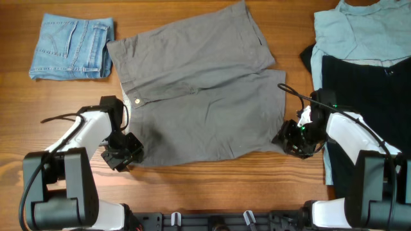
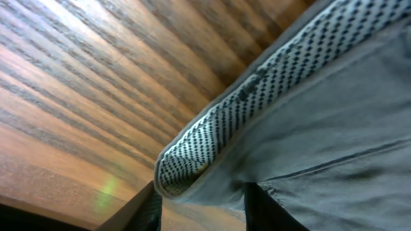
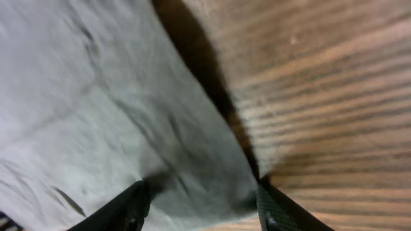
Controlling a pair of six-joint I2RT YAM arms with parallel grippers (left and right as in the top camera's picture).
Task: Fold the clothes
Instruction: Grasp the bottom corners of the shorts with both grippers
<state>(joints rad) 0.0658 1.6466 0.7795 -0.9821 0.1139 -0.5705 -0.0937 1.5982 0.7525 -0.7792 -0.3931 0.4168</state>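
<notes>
Shorts (image 1: 199,96) lay spread flat on the table (image 1: 212,192). At their waistband corner the left gripper (image 1: 123,153) reached down low, its fingers (image 2: 144,212) closing with the dotted inner band between them. At their near hem corner the right gripper (image 1: 298,138) bent down, part open astride the cloth.

Shorts (image 1: 199,90) lie flat on the table (image 1: 192,192), between both grippers. Left gripper (image 1: 123,153) stands at the near waistband corner, right gripper (image 1: 297,138) at the near hem corner. Folded jeans (image 1: 72,46) lie beyond the left gripper. Garment stack (image 1: 366,58) lies outboard of the right gripper.
</notes>
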